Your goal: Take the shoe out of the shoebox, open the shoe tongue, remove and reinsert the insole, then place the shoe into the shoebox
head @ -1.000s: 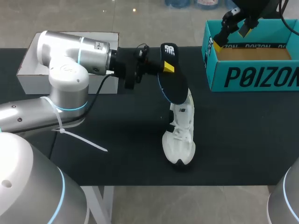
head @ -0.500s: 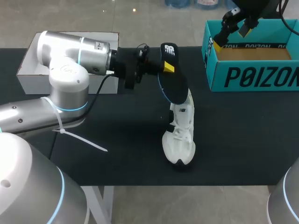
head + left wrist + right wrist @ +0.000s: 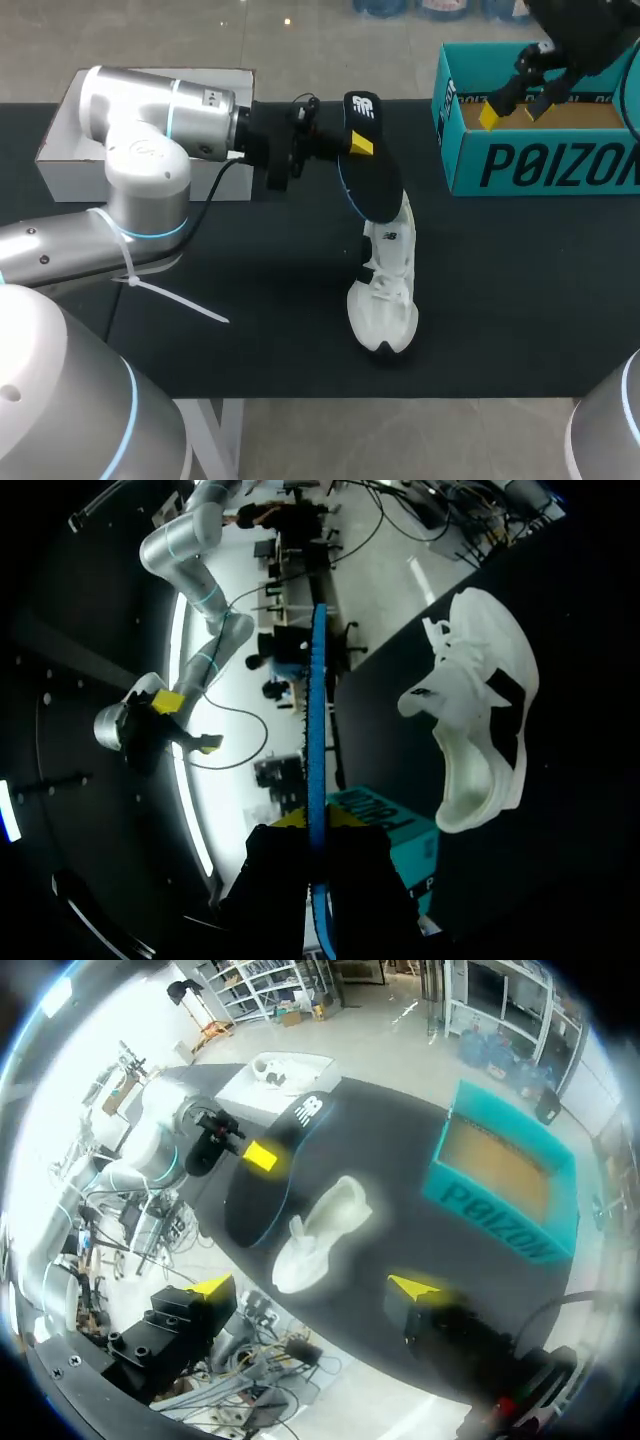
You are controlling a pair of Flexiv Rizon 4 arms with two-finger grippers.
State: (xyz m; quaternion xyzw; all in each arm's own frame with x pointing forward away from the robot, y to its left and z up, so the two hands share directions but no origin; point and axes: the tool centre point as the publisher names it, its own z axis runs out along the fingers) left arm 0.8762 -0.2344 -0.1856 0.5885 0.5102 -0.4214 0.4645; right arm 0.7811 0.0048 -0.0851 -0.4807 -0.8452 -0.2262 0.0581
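1. Judged the main risk a slip or buckle of the insole (image 3: 368, 170) on reinsertion: pinched only near its heel end, long toe end hanging free at the shoe (image 3: 388, 290) opening, contact unclear
2. Judged a second risk a nudge to the shoe, standing unbraced on the table (image 3: 500, 320), well apart from the shoebox (image 3: 540, 165)
3. Found the left gripper (image 3: 345, 145) clamped on the insole, jaws nearly together
4. Found the right gripper (image 3: 510, 112) spread wide above the shoebox, holding nothing
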